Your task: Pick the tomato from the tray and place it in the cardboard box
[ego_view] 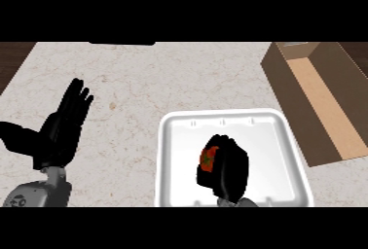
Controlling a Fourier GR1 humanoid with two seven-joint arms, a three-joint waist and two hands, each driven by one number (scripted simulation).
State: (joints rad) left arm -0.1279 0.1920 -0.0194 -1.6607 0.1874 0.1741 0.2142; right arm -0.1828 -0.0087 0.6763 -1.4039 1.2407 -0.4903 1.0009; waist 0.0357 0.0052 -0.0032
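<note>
Head view: right hand point(229, 168) curled round tomato point(208, 159), mostly hidden, over tray point(179, 146); left hand point(61, 129) spread.

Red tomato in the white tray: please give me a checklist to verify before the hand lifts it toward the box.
1. Right hand curled round the red tomato: ok.
2. Tomato clear of the white foam tray: cannot tell.
3. Brown cardboard box open on top: ok.
4. Counter between tray and box free: ok.
5. Left hand open, resting at left, out of the path: ok.
</note>
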